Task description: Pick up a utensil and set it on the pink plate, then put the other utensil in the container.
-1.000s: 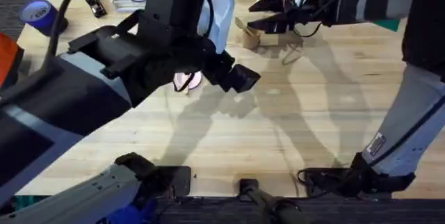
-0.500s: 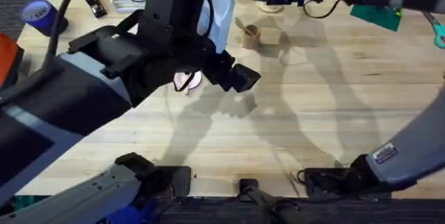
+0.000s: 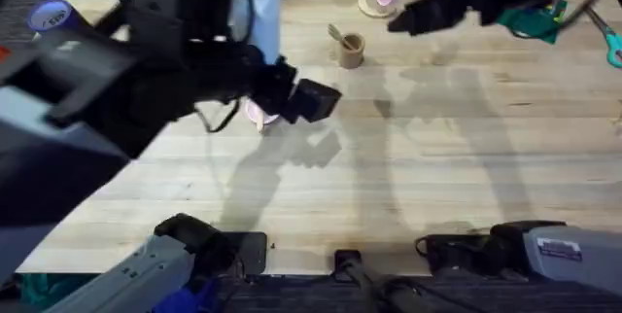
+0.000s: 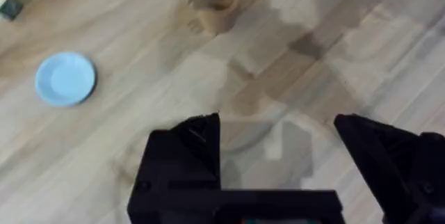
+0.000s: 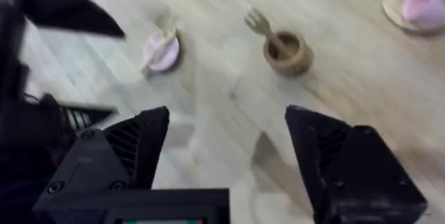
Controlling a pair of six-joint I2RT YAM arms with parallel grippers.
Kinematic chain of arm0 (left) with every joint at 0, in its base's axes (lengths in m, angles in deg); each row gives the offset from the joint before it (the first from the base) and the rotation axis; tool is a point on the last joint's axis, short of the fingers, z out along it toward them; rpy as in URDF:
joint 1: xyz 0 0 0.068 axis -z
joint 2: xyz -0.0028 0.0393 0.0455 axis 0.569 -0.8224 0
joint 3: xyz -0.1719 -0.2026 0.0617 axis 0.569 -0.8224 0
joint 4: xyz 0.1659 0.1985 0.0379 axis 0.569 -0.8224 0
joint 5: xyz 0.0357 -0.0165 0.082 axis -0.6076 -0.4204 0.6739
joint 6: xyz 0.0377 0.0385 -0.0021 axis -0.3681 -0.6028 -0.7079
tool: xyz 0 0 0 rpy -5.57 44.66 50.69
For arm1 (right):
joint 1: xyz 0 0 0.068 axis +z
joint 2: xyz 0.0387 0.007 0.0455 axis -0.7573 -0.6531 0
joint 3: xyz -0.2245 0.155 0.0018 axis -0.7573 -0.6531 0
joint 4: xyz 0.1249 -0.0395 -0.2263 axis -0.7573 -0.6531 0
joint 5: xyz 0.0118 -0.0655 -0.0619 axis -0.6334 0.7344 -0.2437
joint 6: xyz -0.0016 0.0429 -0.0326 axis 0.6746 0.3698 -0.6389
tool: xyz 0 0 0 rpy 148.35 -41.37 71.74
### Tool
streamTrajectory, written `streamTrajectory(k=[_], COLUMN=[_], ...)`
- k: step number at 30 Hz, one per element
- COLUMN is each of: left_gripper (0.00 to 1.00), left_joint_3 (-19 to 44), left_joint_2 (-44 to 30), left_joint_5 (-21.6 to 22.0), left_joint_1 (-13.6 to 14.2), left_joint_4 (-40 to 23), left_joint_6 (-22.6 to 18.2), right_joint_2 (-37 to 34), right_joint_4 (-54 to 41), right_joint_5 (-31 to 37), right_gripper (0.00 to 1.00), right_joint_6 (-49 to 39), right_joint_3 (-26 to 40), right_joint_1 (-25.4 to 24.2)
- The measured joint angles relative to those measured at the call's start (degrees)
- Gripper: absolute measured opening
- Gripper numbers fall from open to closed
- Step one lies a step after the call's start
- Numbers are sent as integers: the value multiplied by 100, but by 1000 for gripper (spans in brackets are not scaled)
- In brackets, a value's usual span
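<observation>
Utensil (image 5: 162,45) with the rounded end lies on the pink plate (image 5: 165,56), and the other utensil (image 5: 264,27), the fork, stands prongs-up in the container (image 5: 287,53), so both steps look done judging by how things lie. What the next move calls for, I'd say, is only that both arms clear the tabletop (image 3: 437,157) without knocking the cup.

The left gripper (image 4: 278,137) hangs above bare wood with its jaws apart and nothing between them; the right gripper (image 5: 226,133) is likewise spread wide and empty.

The right wrist view gives the plate and its utensil plainly, where overhead the left arm covers most of the plate. The left wrist view adds a light blue plate (image 4: 65,78).
</observation>
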Motion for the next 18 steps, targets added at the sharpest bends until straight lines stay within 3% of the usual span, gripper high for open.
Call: streamTrajectory(k=[8,18], left_gripper=[993,993], left_joint_3=[431,1610], left_joint_2=[532,1062], left_joint_5=[2,40], left_joint_1=[-477,-524], left_joint_4=[-1512,-2897], left_joint_6=[33,-74], right_joint_2=[1233,2423], right_joint_4=[-1673,-3374], right_joint_5=[1029,1575], right_gripper=[996,996], right_joint_6=[-241,-252], right_joint_3=[2,2], right_joint_1=[0,0])
